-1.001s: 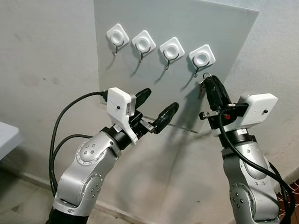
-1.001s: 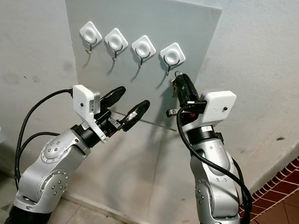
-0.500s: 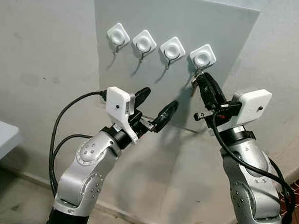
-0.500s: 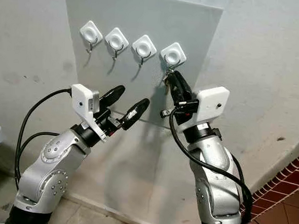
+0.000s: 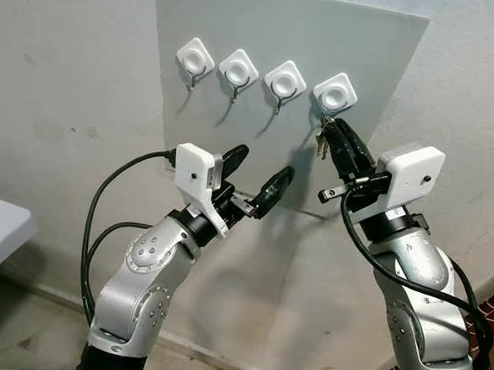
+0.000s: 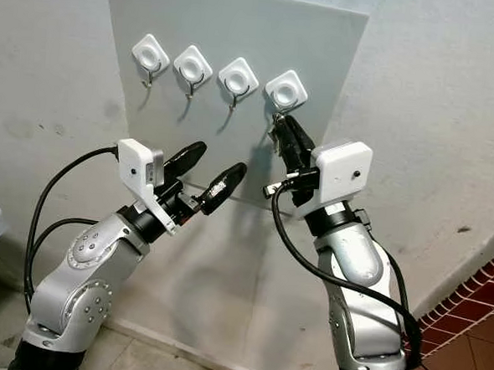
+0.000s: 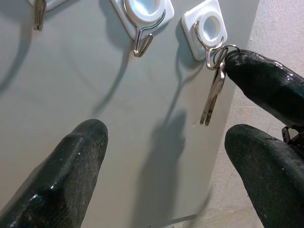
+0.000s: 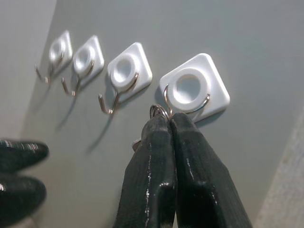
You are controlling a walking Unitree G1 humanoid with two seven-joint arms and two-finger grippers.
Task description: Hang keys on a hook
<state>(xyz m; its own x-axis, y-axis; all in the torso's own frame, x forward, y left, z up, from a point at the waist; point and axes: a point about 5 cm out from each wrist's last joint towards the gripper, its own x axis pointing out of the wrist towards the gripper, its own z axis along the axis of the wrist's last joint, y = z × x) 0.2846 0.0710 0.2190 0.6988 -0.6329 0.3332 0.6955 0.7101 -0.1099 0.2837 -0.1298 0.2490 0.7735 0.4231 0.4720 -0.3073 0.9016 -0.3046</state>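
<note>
right gripper [image 5: 328,128]: your right gripper is up at the last hook on the robot's right, with its two black fingers pressed together on the ring of the keys.
keys [image 7: 213,95]: the keys hang down from that ring, in front of the grey board [image 5: 281,36]. in the left wrist view the ring sits right at the bend of the hook [image 7: 212,57]; you cannot tell if it is fully on.
left gripper [image 5: 258,176]: your left gripper is held out lower down in front of the board, fingers spread apart, holding nothing.
other hooks: three more white hooks [image 5: 240,70] sit in a row to the left, all bare.
wall [image 5: 68,99]: the board leans on a pale wall.
</note>
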